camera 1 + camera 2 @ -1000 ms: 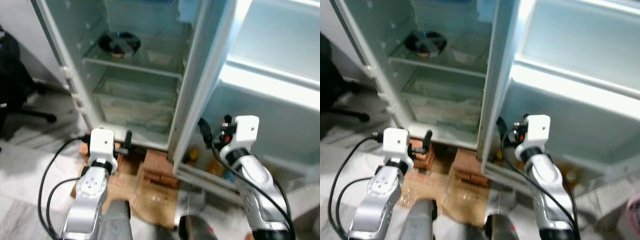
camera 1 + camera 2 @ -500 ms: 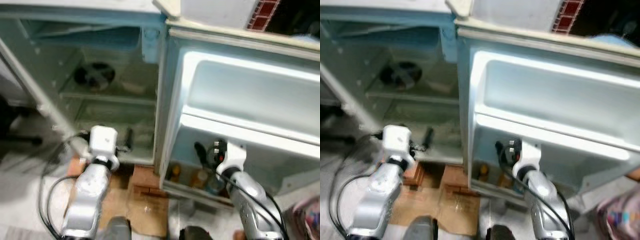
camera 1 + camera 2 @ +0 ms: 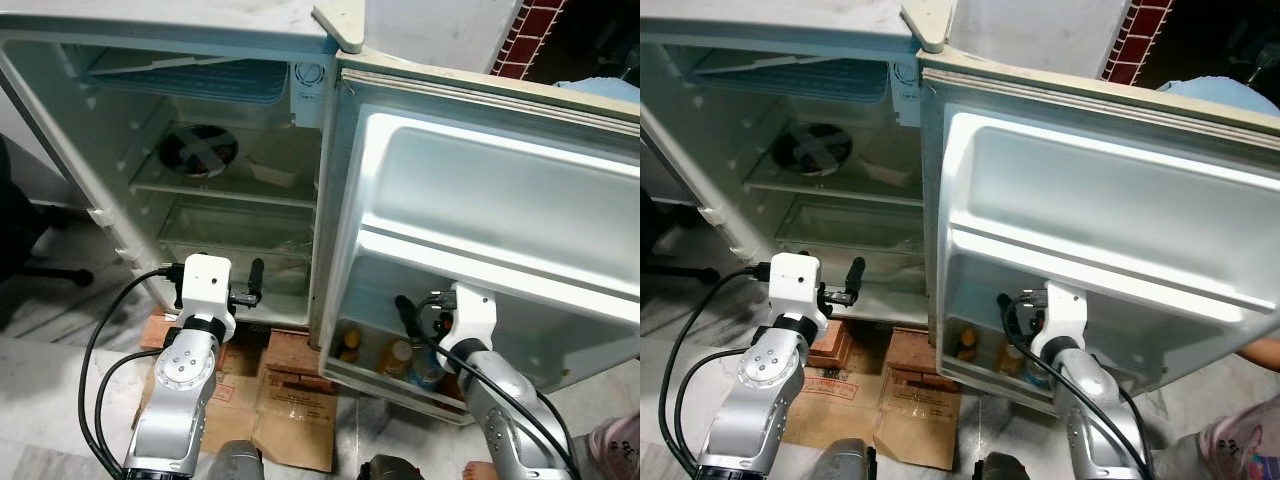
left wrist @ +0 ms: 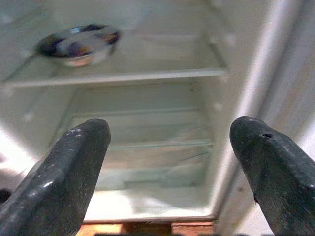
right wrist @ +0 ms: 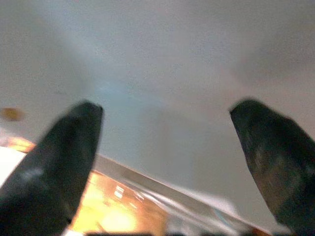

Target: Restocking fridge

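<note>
White fridge (image 3: 120,250) stands open at 12 o'clock, its door (image 3: 520,210) swung wide toward 2 o'clock. At 10 o'clock inside, a steel bowl (image 3: 197,153) sits on the upper glass shelf (image 3: 250,188); the shelf below and the bottom drawer (image 3: 230,245) look bare. The left gripper (image 4: 167,162) hovers at 7 o'clock before the drawer, fingers spread wide, holding nothing. Flattened cardboard (image 3: 290,400) lies on the floor at 6 o'clock. The right gripper (image 5: 167,162) sits at 5 o'clock, fingers also spread and empty, pointed into the lowest door bin (image 3: 400,380), where a few bottles (image 3: 400,357) stand. Restocking looks barely begun: most shelves remain unfilled, and neither gripper carries an item.
</note>
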